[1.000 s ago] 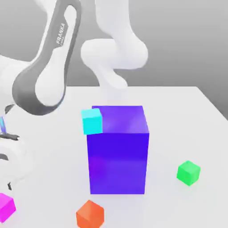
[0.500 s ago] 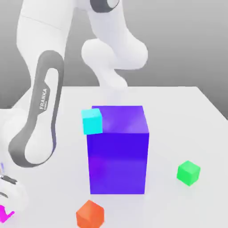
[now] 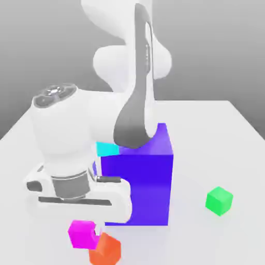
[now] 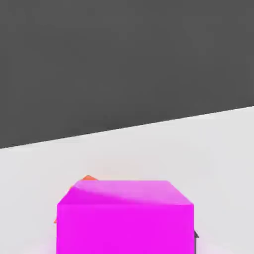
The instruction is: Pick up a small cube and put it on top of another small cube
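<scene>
The small cube (image 3: 81,234), bright magenta, hangs just under the white hand with my gripper (image 3: 84,231) shut on it. In the hand view this small cube (image 4: 124,218) looms large and close, with a dark fingertip (image 4: 196,235) showing at its side. The other small cube (image 3: 107,249), orange-red, rests on the white table at the front. The magenta cube is slightly above it and toward the exterior view's left, their sides close together. A sliver of the orange-red cube (image 4: 89,177) peeks out behind the magenta one in the hand view.
A big blue-purple block (image 3: 142,176) stands right behind the hand and the two cubes. A small cyan cube (image 3: 107,149) shows at its upper corner, partly hidden by the arm. A small green cube (image 3: 219,201) lies toward the exterior view's right on the white table (image 3: 217,134).
The arm has swung in from the exterior view's left. The gripper shut on the magenta cube, which moved from the front-left corner up and right to beside the orange-red cube.
</scene>
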Robot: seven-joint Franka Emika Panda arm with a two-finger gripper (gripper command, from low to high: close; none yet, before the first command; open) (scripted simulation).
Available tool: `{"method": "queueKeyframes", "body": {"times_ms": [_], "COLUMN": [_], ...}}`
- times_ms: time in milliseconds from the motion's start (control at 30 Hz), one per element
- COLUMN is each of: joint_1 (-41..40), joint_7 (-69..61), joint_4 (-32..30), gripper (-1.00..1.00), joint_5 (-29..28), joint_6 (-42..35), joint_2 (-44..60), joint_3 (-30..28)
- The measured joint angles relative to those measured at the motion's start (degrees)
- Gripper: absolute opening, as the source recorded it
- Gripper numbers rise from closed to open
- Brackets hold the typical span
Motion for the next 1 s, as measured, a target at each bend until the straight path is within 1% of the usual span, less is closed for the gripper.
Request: {"method": "queueKeyframes", "body": {"times_ms": [133,233,267,300,333,400,567,600,833,1000], "joint_1": [6.5,16.8,21.7,24.2,24.9,25.4,26.0,26.0,26.1,26.3], "joint_7": [4.7,10.3,12.4,14.4,16.2,17.4,19.9,20.2,20.3,18.4], "joint_4": [-5.4,-10.3,-12.0,-13.5,-15.0,-16.5,-16.6,-16.5,-16.5,-17.0], "gripper": [-1.00,-1.00,-1.00,-1.00,-1.00,-1.00,-1.00,1.00,1.00,1.00], "joint_5": [-3.4,-7.7,-9.4,-11.1,-12.8,-13.8,-17.0,-17.5,-17.6,-14.9], "joint_6": [0.7,1.3,1.5,1.6,1.8,2.5,11.1,12.6,12.8,4.6], "joint_2": [-5.3,-10.4,-12.0,-13.5,-14.8,-14.4,-5.6,-3.9,-3.7,-12.4], "joint_3": [5.9,12.1,13.3,13.9,14.6,15.0,13.9,13.8,13.7,14.1]}}
